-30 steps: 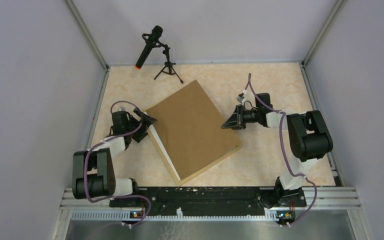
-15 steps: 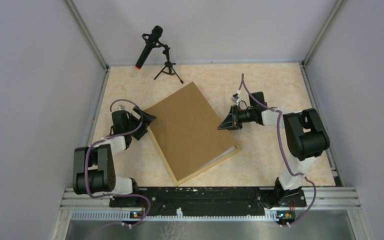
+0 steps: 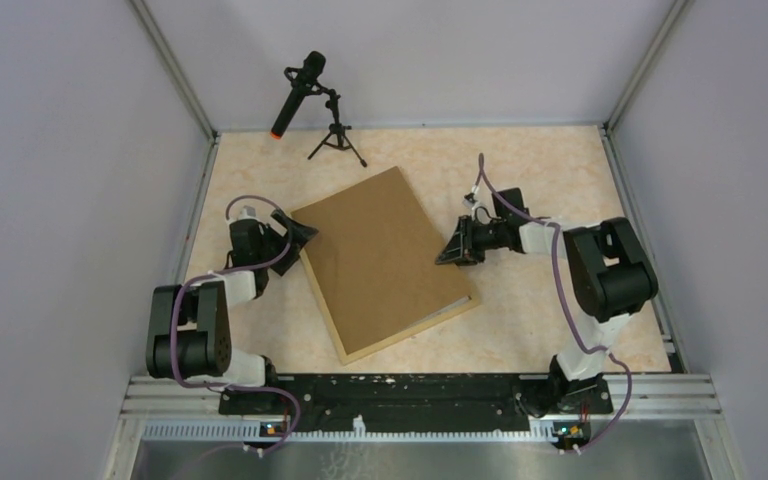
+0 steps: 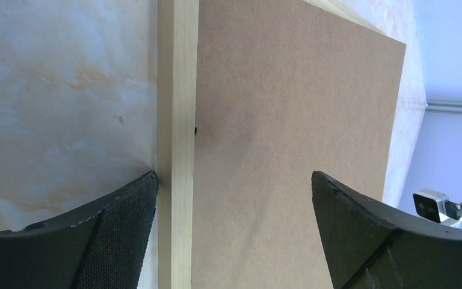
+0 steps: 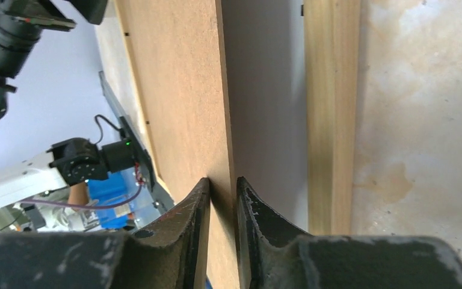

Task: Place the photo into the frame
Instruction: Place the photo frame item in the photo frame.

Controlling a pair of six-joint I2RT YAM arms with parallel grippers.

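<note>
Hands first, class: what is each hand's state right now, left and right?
Left hand: open, straddling the frame rail and the backing board, holding nothing.
Right hand: closed on the backing board's edge.

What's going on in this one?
Two arms are working on a wooden frame lying on the table, with a brown backing board resting over it. The right gripper has its fingers either side of the board's right edge, which sits raised off the frame's rail. Whether they are clamped on it is unclear. The left gripper is wide open over the frame's left rail and the board. Only a strip of the photo is visible.
</note>
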